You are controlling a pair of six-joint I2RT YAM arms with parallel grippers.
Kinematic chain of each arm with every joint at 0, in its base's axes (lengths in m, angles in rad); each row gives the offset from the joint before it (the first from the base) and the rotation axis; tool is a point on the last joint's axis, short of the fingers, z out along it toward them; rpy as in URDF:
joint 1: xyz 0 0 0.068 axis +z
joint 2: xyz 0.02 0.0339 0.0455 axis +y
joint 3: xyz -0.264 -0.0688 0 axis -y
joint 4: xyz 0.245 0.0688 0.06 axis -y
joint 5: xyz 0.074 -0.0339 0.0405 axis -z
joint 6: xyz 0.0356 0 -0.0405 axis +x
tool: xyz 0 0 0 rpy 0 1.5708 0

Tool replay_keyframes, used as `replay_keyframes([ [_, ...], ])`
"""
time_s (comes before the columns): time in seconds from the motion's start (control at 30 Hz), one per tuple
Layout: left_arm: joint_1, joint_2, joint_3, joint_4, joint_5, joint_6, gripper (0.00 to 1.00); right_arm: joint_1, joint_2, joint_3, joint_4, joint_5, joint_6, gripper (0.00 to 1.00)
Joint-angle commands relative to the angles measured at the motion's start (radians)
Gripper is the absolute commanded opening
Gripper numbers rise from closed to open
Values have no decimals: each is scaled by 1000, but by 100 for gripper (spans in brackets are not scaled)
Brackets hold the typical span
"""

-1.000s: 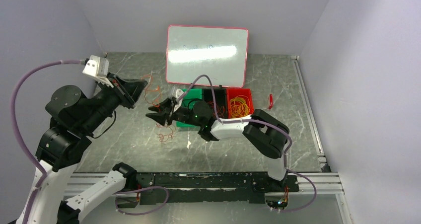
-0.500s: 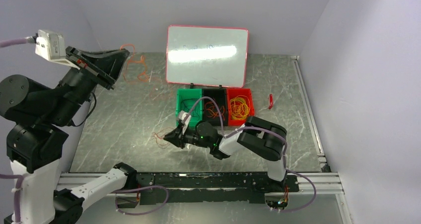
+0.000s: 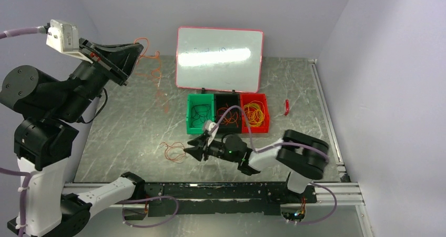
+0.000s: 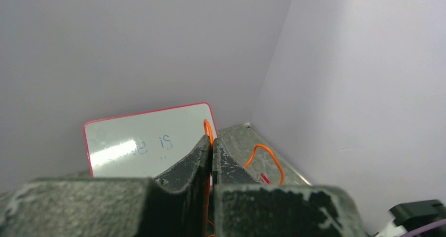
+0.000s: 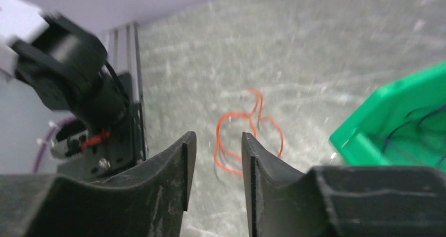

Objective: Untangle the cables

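table (image 3: 131,137): grey stone look, everything sits on it.
whiteboard (image 3: 219,58): red edge, stands at the back of the table, behind the bins.
left arm (image 3: 52,100): lifted high on the left side, reaching toward the back left corner.
right arm (image 3: 294,155): low, stretched along the table to the left, in front of the bins.
left gripper (image 4: 212,142): fingers pressed tight together, pinching the hanging orange cable (image 3: 158,74). it is up in the air near the left side of the whiteboard.
right gripper (image 5: 215,137): fingers a little apart, nothing between them. it hangs low, just beside the orange loops on the table (image 3: 173,152).
green bin (image 3: 197,130): left of the three bins, dark cables (image 3: 200,112) inside.
black bin (image 3: 227,95): in the middle, touching both neighbours, partly hidden by the right arm's hose.
red bin (image 3: 257,129): on the right, yellow and orange cables (image 3: 253,111) inside.
hanging orange cable: runs down from the left gripper toward the table, in wiggly loops.
orange loops on the table: a small bunch lying flat, left of the green bin and apart from it.
small red thing (image 3: 286,106): lies on the table right of the red bin, too small to tell what it is.
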State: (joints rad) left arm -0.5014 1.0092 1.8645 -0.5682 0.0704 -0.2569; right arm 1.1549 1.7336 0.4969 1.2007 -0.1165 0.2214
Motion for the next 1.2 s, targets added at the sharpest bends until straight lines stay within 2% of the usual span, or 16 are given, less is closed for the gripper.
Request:
replay_keyframes([
  [0.0,-6,-20,-39,31,71,25,7,2,-214,-13,-92,71,-123,43],
  [0.33,-6,-46,-155,4,263,62,7,1,-622,45,-482,241,-361,47],
  [0.5,-6,-63,-240,26,389,88,7,1,-741,63,-562,306,-387,47],
  [0.83,-6,-54,-366,27,609,181,7,0,-842,122,-671,427,-478,48],
  [1.17,-6,-43,-431,34,704,223,7,-1,-773,190,-699,281,-485,51],
])
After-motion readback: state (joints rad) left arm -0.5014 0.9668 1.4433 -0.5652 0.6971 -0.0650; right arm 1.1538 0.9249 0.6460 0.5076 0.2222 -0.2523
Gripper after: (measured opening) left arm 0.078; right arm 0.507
